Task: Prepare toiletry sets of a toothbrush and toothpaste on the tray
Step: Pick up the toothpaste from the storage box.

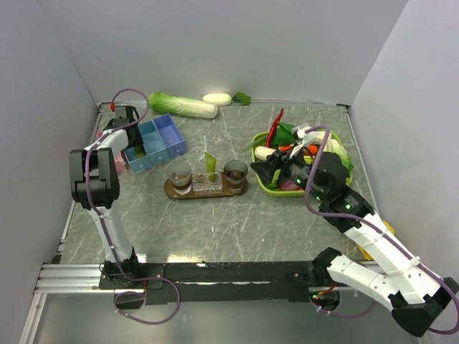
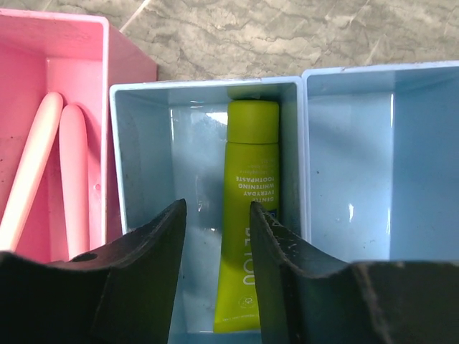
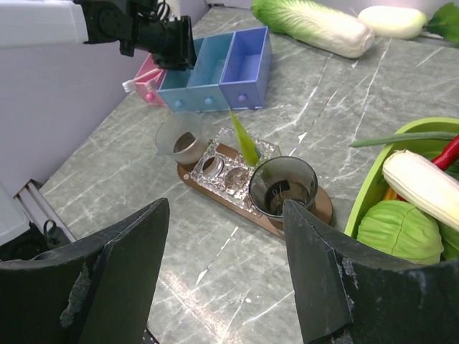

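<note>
left gripper (image 1: 135, 153): dipped down into the left-hand end of the blue plastic compartment box (image 1: 163, 136); can't make out its fingers from up here
right gripper (image 1: 259, 170): hanging over the left edge of the lime-green rectangular plastic basket (image 1: 346, 159), which is piled with veg
dark brown oval wooden tray (image 1: 206, 192): flat on the grey marbled table (image 1: 215, 229) between the two grippers, nearer the right one
dark see-through tumblers: left tumbler (image 1: 179, 174) and right tumbler (image 1: 235, 172), one at each tray end; the right one sits just beside the right gripper
light-green tapering toothpaste tube (image 1: 210, 163): upright mid-tray, between the tumblers
long pale-green napa cabbage (image 1: 183, 105): by the back wall, well beyond both grippers
</note>
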{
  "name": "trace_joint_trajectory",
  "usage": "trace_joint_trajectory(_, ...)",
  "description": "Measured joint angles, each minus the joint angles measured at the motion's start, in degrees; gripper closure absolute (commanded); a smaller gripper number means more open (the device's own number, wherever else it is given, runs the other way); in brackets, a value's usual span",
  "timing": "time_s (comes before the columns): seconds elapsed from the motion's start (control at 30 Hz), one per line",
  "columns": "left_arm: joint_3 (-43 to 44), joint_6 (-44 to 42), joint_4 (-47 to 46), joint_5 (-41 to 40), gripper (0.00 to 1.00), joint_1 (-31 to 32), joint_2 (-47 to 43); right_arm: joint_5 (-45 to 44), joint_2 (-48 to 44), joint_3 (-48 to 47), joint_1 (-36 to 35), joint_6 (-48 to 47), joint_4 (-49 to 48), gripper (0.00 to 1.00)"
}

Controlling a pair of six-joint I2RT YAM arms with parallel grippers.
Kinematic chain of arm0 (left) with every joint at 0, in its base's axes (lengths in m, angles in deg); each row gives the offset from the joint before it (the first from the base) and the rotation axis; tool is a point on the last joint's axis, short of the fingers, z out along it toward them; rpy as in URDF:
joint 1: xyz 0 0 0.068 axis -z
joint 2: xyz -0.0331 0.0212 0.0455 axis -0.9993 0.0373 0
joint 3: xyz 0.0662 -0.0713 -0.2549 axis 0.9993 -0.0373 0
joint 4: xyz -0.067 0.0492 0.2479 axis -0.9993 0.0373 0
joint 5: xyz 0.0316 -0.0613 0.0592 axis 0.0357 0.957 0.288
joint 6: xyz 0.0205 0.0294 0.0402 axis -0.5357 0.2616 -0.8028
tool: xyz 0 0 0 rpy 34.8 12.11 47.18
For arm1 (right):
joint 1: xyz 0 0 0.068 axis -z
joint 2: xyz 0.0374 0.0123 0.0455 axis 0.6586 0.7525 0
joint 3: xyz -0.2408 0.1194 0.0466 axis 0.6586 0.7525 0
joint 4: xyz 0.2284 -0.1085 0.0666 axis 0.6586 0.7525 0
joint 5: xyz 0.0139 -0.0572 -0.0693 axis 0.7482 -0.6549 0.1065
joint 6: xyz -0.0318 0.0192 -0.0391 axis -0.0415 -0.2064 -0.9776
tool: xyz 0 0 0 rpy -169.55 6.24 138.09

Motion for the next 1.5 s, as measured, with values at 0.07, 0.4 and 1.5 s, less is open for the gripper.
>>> trace_joint_trajectory(0.07,0.0,0.0,-0.1,0.5,0.62,0.0,0.0,-0.2,-0.6,0.0,0.0,0.1,0.0,0.28)
trace_joint_trajectory(0.4,-5.0,0.7,-3.5,8.1,0.70,0.4,-2.4,-0.3,-1.6,0.0,0.0,0.4,0.5,0.28)
trace_joint_trajectory(1.5,-3.7,3.0,-5.0,6.2,0.99,0.9,-0.4,-2.5,0.9,-2.3,0.0,0.0,3.1,0.27)
